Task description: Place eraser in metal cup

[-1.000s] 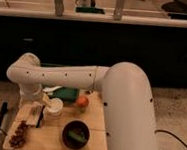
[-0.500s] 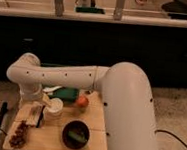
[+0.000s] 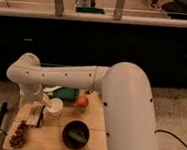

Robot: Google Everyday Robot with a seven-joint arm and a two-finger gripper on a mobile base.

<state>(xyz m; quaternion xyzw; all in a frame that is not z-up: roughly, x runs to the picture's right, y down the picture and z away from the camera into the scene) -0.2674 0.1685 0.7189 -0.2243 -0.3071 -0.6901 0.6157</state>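
Observation:
The metal cup (image 3: 54, 107), small, pale and round, stands on the wooden table (image 3: 94, 121) left of the middle. My white arm reaches in from the right, bends at the far left and comes down to the gripper (image 3: 36, 113). The gripper sits low over the table, just left of the cup and close beside it. I cannot make out the eraser; it may be hidden at the gripper.
An orange fruit (image 3: 82, 102) lies right of the cup. A wider dark bowl (image 3: 75, 134) with green contents stands near the front edge. A brown clump (image 3: 18, 134) lies at the front left. A green object (image 3: 66, 93) sits behind the cup. My arm's large body covers the table's right side.

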